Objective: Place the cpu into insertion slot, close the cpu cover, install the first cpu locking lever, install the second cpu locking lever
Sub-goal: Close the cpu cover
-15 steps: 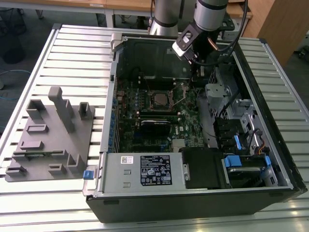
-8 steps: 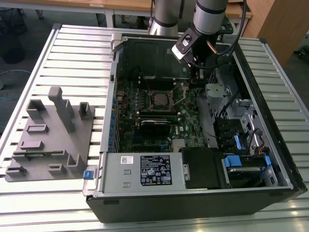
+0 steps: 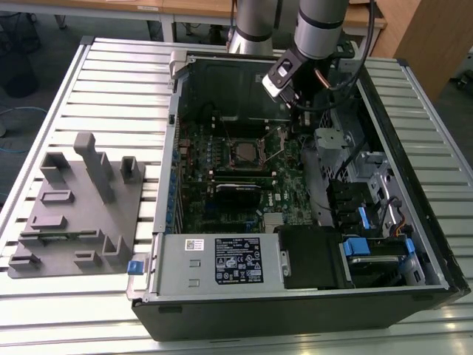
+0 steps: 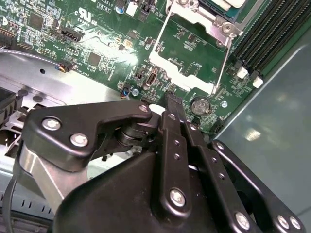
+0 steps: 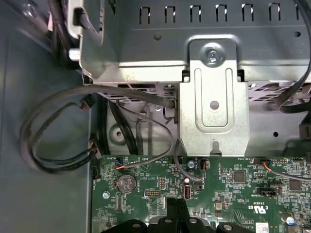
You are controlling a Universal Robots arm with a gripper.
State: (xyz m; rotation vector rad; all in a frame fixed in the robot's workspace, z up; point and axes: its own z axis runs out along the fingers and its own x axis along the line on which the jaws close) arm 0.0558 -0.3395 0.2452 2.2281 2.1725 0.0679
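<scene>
In the exterior view the insertion slot (image 3: 244,151) lies mid-motherboard inside the open computer case. The pale cpu (image 3: 243,153) seems to sit in it, and its silver corner (image 4: 224,3) appears in the second wrist view. The cpu cover (image 4: 182,77), a silver frame with a window, is swung open beside the socket, the board visible through it. A thin locking lever rod (image 4: 222,60) runs along the cover's side. My gripper (image 4: 171,100) hovers just off the cover's free edge, shut with nothing between its fingers. The same black fingertips (image 5: 177,205) hang above the board's edge.
A grey power supply box (image 3: 222,260) fills the case front. A long black card (image 3: 238,186) lies near the socket. A metal drive bracket (image 5: 214,111) and looping cables (image 5: 58,126) crowd the case wall. A coin battery (image 4: 199,103) sits close to the fingertips. A grey fixture tray (image 3: 74,207) is outside.
</scene>
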